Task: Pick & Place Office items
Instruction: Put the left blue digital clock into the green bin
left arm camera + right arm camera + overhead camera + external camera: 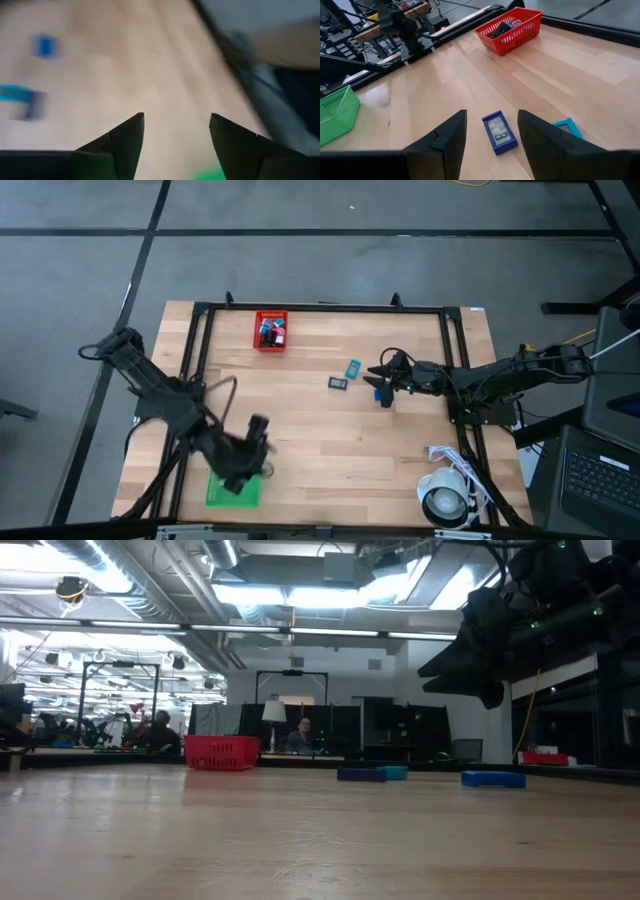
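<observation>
1. You are looking down on a wooden table with a dark arm on each side. A red basket sits near the upper left of the tabletop and already holds several small pieces. A green basket sits at the lower left.

2. Your right gripper is right of centre in the high view, just beside three loose pieces. Its fingers are partly open and hold nothing. In its wrist view a dark blue flat piece lies on the wood directly between the fingers, near the bottom centre of the frame. A teal piece lies just to the right of it.

3. In the high view, that dark blue flat piece lies left of the gripper and the teal piece lies above it. A third, blue piece lies right beside the fingertips.

4. Your left gripper hangs over the lower left of the table, just above the green basket. Its fingers are about half open and empty.

5. The step in hand looks like the left arm swinging over the table while the right arm stays nearly still by the dark blue piece. The next move calls for lowering until the fingers straddle it, then closing. Being so flat, it may slip.

6. A white roll with cable sits at the lower right, well apart.
</observation>
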Controlling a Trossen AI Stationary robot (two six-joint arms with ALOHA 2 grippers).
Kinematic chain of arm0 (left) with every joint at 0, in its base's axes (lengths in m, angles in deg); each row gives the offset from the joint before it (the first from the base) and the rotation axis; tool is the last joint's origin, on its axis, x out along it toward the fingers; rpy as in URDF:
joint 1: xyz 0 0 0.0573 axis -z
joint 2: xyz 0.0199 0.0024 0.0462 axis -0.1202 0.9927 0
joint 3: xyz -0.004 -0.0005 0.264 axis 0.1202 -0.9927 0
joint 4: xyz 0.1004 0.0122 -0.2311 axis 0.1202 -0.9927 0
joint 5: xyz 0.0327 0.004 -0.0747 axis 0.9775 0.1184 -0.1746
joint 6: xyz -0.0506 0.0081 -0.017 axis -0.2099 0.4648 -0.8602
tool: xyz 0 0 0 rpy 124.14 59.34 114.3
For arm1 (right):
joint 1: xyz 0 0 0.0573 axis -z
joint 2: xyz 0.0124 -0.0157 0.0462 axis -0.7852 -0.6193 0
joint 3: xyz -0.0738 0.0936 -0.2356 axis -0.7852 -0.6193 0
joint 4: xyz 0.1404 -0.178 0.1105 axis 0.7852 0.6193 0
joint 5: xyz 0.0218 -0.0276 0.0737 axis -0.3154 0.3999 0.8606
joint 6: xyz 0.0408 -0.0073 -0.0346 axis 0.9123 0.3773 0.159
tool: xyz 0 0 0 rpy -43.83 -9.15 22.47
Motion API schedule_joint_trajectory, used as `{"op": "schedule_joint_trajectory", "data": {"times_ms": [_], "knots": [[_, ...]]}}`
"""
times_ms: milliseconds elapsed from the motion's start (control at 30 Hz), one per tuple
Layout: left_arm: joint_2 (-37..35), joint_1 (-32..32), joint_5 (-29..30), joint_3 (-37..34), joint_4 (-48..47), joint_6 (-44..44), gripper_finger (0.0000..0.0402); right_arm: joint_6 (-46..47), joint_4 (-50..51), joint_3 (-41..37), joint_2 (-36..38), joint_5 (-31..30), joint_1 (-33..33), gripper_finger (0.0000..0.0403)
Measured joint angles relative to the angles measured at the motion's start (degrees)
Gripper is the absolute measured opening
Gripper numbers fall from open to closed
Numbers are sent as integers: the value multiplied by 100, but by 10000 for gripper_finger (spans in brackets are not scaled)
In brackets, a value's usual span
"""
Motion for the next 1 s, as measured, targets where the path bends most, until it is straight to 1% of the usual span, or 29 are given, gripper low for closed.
{"op": "schedule_joint_trajectory", "data": {"times_ms": [67,100,167,267,400,500,600,700,800,933,1000], "knots": [[-116,-333,439,-2,173,388,221,2,0,0,0,0,-32,183],[-147,-537,564,-2,231,576,221,2,0,0,0,0,-48,183],[-164,-972,514,-7,234,969,221,2,0,0,0,-3,-76,183],[-139,-1734,-67,-43,393,1508,221,-58,-89,0,0,-20,-111,183],[-114,-2742,-1013,-480,1578,2148,221,-545,-785,-1,0,-34,-209,183],[-114,-3429,-1771,-867,2661,2345,221,-1366,-1499,0,2,31,-377,183],[-114,-3987,-2285,-1218,3281,2355,221,-2066,-1872,-2,75,15,-485,183],[-114,-4348,-2507,-1490,3632,2353,221,-2392,-1987,-53,294,-76,-480,183],[-97,-4524,-2621,-1663,3682,2448,221,-2362,-1965,-367,640,-177,-484,183],[150,-4593,-2631,-1745,3757,2665,221,-2274,-1972,-835,1409,-252,-484,183],[372,-4647,-2770,-1738,3911,2691,221,-2262,-1963,-994,1804,-257,-484,183]]}}
